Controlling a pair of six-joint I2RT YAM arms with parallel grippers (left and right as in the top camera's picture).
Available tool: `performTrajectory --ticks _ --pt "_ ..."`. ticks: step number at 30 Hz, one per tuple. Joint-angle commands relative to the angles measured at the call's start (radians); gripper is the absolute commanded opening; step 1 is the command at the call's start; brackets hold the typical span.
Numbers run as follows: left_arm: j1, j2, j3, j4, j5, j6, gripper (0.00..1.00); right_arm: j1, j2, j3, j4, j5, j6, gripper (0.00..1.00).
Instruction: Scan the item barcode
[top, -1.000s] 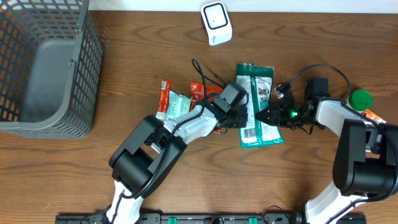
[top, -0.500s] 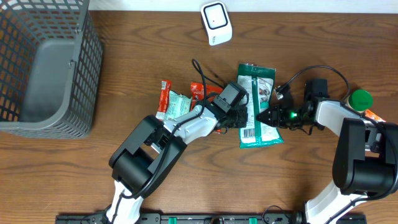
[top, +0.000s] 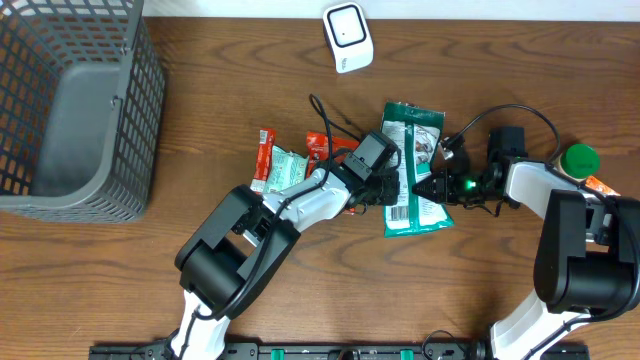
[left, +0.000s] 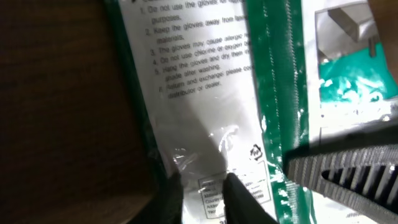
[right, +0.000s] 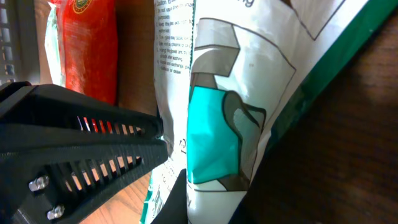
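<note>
Overhead view shows a green and white glove packet (top: 412, 170) lying flat on the wooden surface (top: 400, 290), a little right of the middle, with its printed back side facing up. The left hand (top: 393, 190) is at the left edge of the packet. In the left wrist view its fingers (left: 239, 199) stand a little apart, with the printed label of the packet showing between them, so this hand is slightly open and grips nothing that I can see. The right hand (top: 428, 188) reaches in from the other side, and its tips are over the right half of the packet. It is closed, and in the right wrist view it seems to pinch the film of the packet. The two hands are near each other, with only a strip of packet between them. A white scanner (top: 347, 37) stands at the far edge of the surface, well apart from the packet. A grey basket (top: 150, 100) is at the far left. A red snack bar (top: 263, 158) lies left of the left hand.
</note>
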Motion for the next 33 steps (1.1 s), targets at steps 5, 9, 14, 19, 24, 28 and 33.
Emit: performTrajectory --ticks 5,9,14,19,24,28,33 --pt "0.014 -0.164 -0.023 -0.089 -0.077 0.091 0.38 0.009 -0.001 -0.006 0.000 -0.023 -0.008 0.01" --pt "0.014 -0.290 -0.023 -0.222 -0.214 0.100 0.39 0.009 -0.007 -0.006 0.000 -0.024 -0.008 0.01" --pt "0.012 -0.327 -0.024 -0.324 -0.224 0.100 0.39 0.009 -0.007 -0.006 -0.001 -0.080 -0.004 0.01" --pt "0.014 -0.321 -0.027 -0.444 -0.224 0.116 0.37 0.002 -0.008 -0.006 0.000 -0.200 -0.005 0.01" --pt "0.014 -0.378 -0.027 -0.520 -0.257 0.119 0.32 -0.022 -0.060 -0.006 -0.032 -0.196 -0.020 0.01" --pt "0.025 -0.473 -0.027 -0.544 -0.356 0.119 0.33 -0.021 -0.182 -0.006 -0.096 -0.088 -0.070 0.01" --pt "0.084 -0.595 -0.027 -0.571 -0.400 0.119 0.37 0.036 -0.373 -0.006 -0.165 0.138 -0.077 0.01"
